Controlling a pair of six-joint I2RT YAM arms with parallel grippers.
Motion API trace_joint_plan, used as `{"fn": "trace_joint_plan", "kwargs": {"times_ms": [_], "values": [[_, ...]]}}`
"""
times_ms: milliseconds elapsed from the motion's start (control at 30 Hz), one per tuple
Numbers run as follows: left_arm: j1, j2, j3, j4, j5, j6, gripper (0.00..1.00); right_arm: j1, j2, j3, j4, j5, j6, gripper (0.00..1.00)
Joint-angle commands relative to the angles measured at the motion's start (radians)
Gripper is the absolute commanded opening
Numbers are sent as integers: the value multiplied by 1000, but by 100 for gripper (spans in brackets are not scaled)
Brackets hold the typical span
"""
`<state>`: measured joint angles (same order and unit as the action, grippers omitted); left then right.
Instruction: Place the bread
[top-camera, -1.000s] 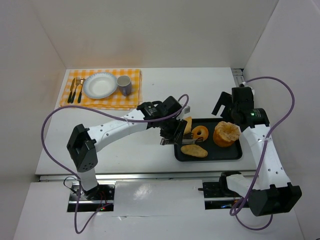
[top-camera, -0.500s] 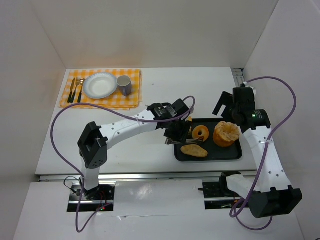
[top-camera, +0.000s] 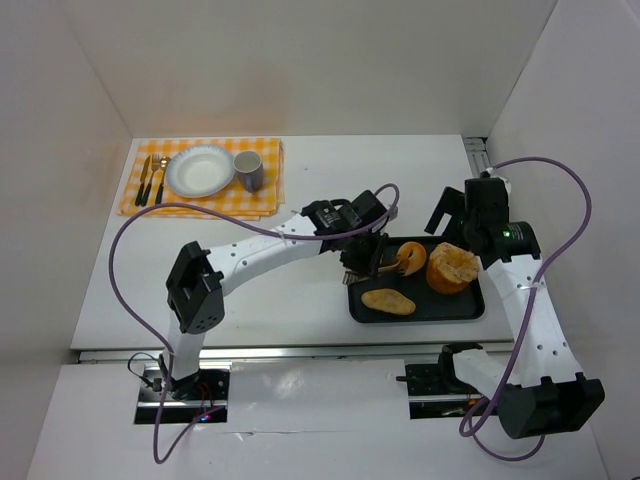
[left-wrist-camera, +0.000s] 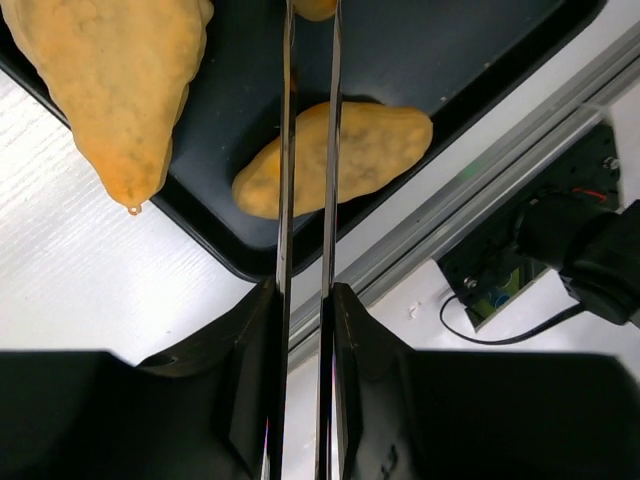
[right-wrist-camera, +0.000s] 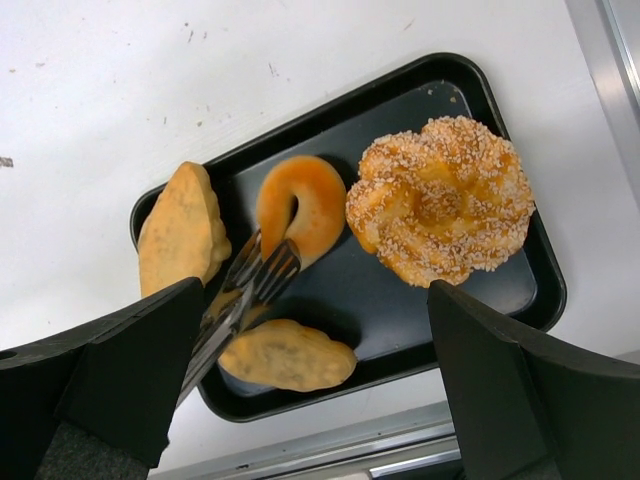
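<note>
My left pincer (left-wrist-camera: 303, 310) is squeezed narrow on a pair of metal tongs (left-wrist-camera: 287, 180), whose tips nip the rim of the ring-shaped bread (right-wrist-camera: 322, 200) over the black tray (right-wrist-camera: 480, 290) on the bench (top-camera: 320, 170). A triangular pastry (right-wrist-camera: 180, 240), an oval loaf (right-wrist-camera: 285, 355) and a sugared bun (right-wrist-camera: 440, 210) lie around it. My right pincer (right-wrist-camera: 315, 375) hangs above, spread wide, holding nothing.

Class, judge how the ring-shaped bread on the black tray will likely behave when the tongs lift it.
The ring-shaped bread is probably light and soft, so the thin tongs may dent it. Its glossy crust looks slippery. Pinched on one side only, it may swing or drop onto the tray.
</note>
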<state>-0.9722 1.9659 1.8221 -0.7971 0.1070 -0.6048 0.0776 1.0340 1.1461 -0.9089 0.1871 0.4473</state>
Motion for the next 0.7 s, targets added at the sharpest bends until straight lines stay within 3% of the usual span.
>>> {"fn": "trace_joint_plan", "kwargs": {"times_ms": [0,133,400,567,667], "values": [[0,-97,66,15,2,10,23,-2,-28,-8,-8,8,-7,100],[47,-163,77,15,11,10,17,-2,-28,12,-8,8,-7,100],[294,-235,54,-36,23,115,9,-2,-8,161,-82,141,-47,100],[614,-285,97,-10,-39,181,12,-2,-58,152,-24,58,-94,100],[811,-271,136,4,-9,179,12,-2,-58,132,-13,58,-85,100]]}}
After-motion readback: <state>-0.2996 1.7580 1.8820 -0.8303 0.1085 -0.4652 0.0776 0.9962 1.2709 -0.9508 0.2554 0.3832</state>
